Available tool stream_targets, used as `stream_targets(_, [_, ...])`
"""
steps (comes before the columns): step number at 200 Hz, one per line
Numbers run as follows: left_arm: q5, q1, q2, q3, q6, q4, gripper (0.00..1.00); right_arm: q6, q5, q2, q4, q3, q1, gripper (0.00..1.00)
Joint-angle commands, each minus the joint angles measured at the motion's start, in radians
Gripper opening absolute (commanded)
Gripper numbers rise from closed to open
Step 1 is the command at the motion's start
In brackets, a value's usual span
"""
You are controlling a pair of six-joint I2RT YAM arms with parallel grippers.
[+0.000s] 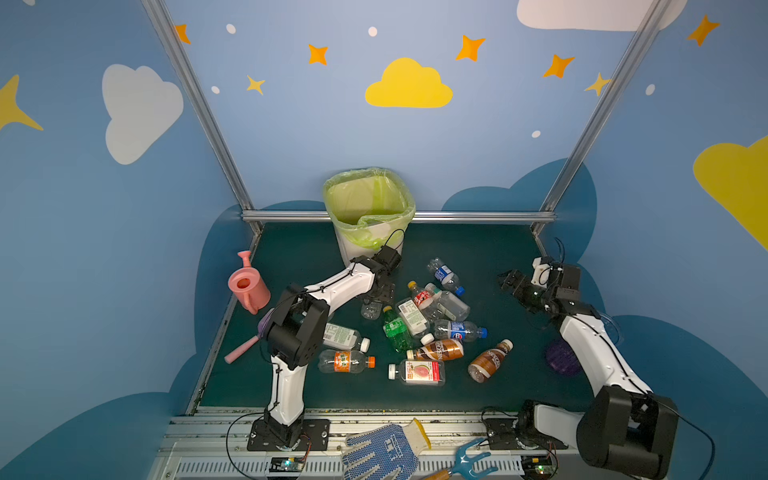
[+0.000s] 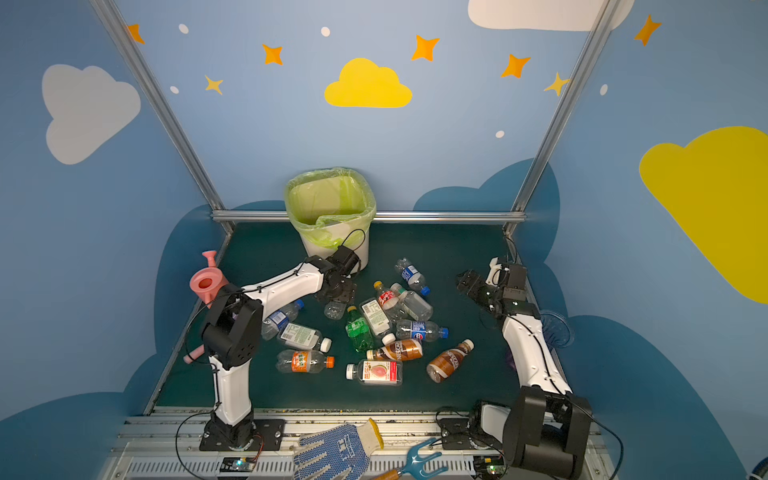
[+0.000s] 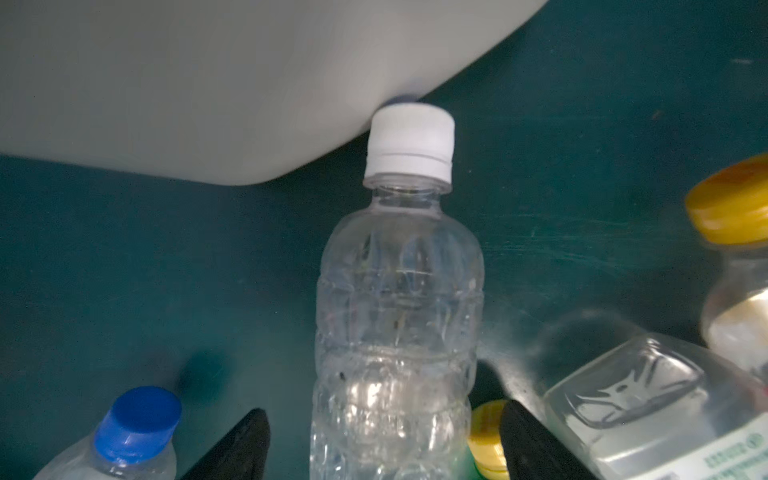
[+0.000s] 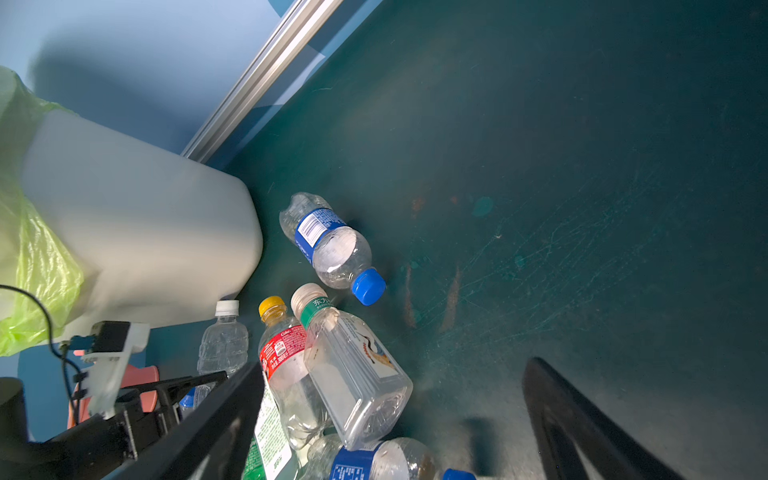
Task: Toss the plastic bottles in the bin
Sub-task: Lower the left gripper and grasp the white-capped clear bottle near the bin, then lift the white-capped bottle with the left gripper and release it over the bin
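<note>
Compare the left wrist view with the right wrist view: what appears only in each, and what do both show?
Only the left wrist view shows the left gripper with its fingers on either side of the clear white-capped bottle, with gaps showing on both sides.

Only the right wrist view shows the blue-labelled bottle lying apart from the pile, the bin's yellow-green bag, the metal rail and the open right gripper above the mat.

Both show the white bin, the white-capped bottle, the yellow-capped bottle and the green mat.
</note>
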Motion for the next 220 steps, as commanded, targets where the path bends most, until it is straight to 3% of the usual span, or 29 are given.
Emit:
stream_targets(1, [-0.004,0.002,0.025,0.026,0.012,-0.029,0.84,-0.008,0.002,-0.016,-0.010,-0.012,-0.008,0.97])
stream_targets(45, [0.036,0.008,0.066,0.041,0.018,-0.011,0.79,-0.013,0.001,-0.018,-0.014,-0.015,-0.013,0.97])
stream_targets(89, [0.059,0.011,0.083,0.057,0.025,-0.025,0.58,-0.015,-0.003,-0.025,-0.014,-0.022,-0.021,0.97])
stream_targets(134, [0.050,0.007,0.044,0.034,0.038,-0.030,0.45,-0.013,-0.012,-0.026,-0.011,-0.025,-0.033,0.97])
stream_targets(179, [0.040,-0.078,-0.134,0.033,0.116,-0.010,0.45,-0.015,-0.017,-0.030,-0.010,-0.018,-0.039,0.97])
stream_targets(220, [-0.007,-0.151,-0.341,0.183,0.247,-0.015,0.46,-0.009,-0.030,-0.026,-0.005,0.006,-0.042,0.97])
